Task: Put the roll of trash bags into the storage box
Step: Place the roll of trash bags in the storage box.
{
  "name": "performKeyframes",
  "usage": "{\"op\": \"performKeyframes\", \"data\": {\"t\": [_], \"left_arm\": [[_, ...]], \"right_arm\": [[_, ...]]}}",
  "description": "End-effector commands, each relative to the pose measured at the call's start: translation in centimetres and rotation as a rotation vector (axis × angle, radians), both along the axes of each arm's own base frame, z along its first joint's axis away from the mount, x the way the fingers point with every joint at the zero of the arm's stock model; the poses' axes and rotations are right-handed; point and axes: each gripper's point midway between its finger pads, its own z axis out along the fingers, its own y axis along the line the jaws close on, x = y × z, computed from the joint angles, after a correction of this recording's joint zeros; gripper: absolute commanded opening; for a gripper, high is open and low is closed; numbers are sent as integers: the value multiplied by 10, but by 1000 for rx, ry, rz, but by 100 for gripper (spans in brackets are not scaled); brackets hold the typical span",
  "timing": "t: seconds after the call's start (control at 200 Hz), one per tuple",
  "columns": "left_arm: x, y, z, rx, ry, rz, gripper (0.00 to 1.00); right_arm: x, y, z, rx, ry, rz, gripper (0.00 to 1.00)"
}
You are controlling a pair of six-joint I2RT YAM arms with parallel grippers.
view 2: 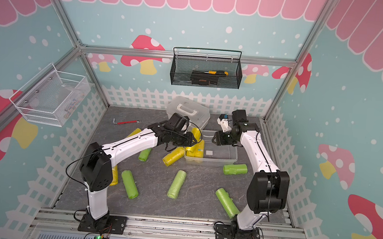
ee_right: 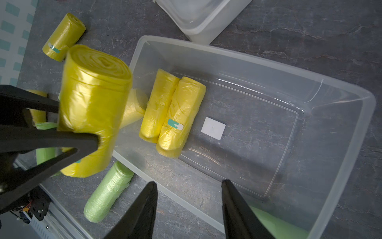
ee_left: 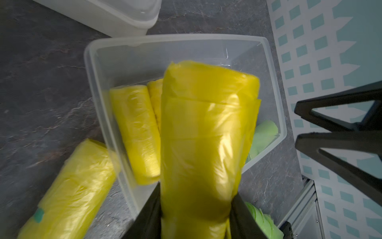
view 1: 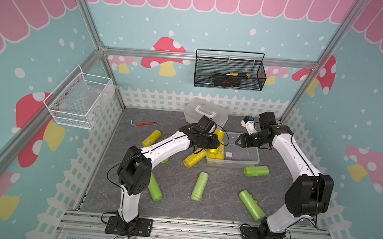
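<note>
The storage box (view 1: 241, 163) (view 2: 220, 161) is a clear tub in the middle of the table, with two yellow rolls (ee_right: 177, 118) lying side by side at its left end. My left gripper (view 1: 221, 142) (ee_left: 196, 198) is shut on another yellow roll of trash bags (ee_left: 202, 134) (ee_right: 93, 103) and holds it above that same end of the box. The right gripper (view 1: 237, 141) (ee_right: 189, 183) hangs open over the box, with nothing between its fingers.
A yellow roll (view 1: 194, 159) leans at the box's left outside. Green rolls (view 1: 256, 171) (view 1: 200, 186) (view 1: 251, 205) lie in front, and a yellow one (view 1: 151, 138) lies at the left. A white case (view 1: 206, 113) stands behind the box, and a red-handled key (view 1: 144, 123) lies far left.
</note>
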Motion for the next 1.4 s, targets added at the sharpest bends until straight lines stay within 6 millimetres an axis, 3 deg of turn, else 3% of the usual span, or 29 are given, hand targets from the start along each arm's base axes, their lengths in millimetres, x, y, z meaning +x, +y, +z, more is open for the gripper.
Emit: {"op": "performKeyframes", "data": {"t": [0.0, 0.18, 0.345, 0.67, 0.986, 1.396], "left_arm": [[13, -34, 12, -85, -4, 31, 25], [22, -76, -6, -133, 53, 33, 25], [25, -93, -25, -130, 85, 75, 27], [26, -83, -57, -52, 140, 151, 26], [21, -90, -87, -21, 203, 155, 26], [15, -82, -113, 48, 235, 175, 30]], "right_arm": [[2, -6, -6, 35, 2, -3, 52], [6, -25, -8, 65, 2, -58, 52], [3, -31, -13, 74, 12, -66, 52], [9, -28, -35, 102, 61, -66, 51], [11, -28, -65, 96, 124, -68, 51], [12, -29, -73, 93, 141, -70, 51]]}}
